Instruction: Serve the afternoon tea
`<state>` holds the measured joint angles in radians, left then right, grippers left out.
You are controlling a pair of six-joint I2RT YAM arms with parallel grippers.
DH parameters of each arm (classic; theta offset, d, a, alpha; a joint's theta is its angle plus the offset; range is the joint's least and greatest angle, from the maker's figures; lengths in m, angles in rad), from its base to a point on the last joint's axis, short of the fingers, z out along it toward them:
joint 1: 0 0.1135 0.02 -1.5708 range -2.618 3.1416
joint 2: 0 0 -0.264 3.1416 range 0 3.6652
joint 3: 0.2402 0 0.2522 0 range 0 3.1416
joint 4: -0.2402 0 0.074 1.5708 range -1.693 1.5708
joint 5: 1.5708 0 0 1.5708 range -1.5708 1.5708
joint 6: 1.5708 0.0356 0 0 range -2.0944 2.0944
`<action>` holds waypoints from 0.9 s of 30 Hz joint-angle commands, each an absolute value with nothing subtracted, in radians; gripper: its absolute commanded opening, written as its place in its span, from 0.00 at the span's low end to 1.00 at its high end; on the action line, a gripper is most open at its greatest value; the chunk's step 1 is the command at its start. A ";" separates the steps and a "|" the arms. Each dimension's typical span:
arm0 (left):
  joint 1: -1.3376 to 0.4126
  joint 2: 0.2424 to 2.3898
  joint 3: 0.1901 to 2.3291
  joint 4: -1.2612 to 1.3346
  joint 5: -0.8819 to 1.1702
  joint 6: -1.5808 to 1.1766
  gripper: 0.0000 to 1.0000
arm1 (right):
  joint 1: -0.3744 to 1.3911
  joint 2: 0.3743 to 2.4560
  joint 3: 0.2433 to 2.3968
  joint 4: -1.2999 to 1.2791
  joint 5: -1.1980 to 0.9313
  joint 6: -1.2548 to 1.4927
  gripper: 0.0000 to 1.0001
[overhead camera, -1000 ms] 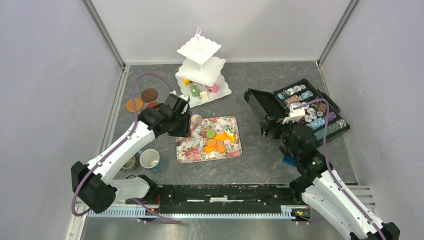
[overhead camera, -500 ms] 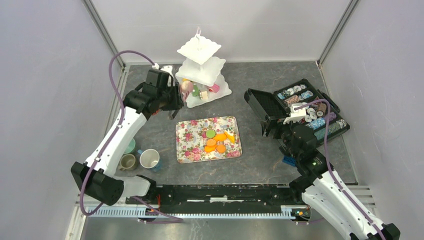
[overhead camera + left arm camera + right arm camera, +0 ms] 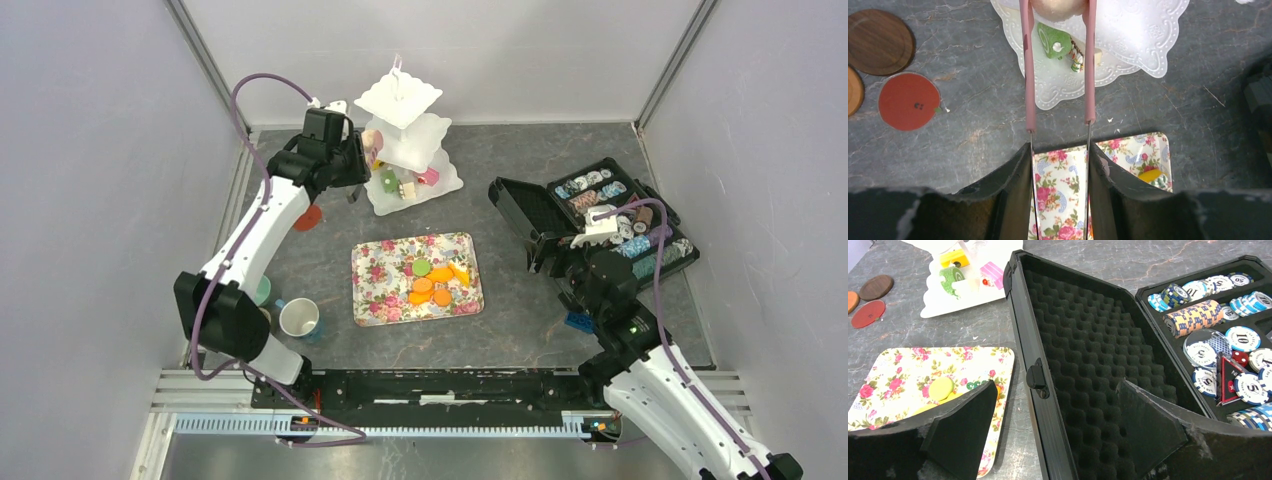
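Left wrist view: a pale round cake (image 3: 1058, 7) sits pinched between the tips of pink tongs (image 3: 1028, 75), above the white tiered stand (image 3: 1128, 45). The left gripper (image 3: 1059, 150) clamps the tongs' arms. The right gripper (image 3: 1055, 387) hangs with fingers apart before the open black case (image 3: 1088, 340), beside the floral tray (image 3: 908, 370).

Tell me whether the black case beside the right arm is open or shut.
Open: the black case has its foam-lined lid raised and its chips exposed.
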<state>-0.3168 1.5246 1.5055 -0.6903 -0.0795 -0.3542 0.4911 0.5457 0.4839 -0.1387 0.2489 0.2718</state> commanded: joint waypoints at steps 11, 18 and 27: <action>-0.313 1.648 1.658 -0.620 -0.101 -0.331 0.37 | 0.496 0.512 0.533 -0.150 0.285 0.262 0.98; -0.313 1.672 1.672 -0.643 -0.104 -0.319 0.44 | 0.497 0.511 0.528 -0.150 0.280 0.267 0.98; -0.312 1.670 1.672 -0.665 -0.099 -0.319 0.49 | 0.496 0.518 0.526 -0.146 0.279 0.271 0.98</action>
<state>-0.3153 1.6775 1.6272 -0.6746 -0.0868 -0.3538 0.4911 0.5182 0.4881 -0.1604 0.2684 0.2680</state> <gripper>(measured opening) 0.495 0.978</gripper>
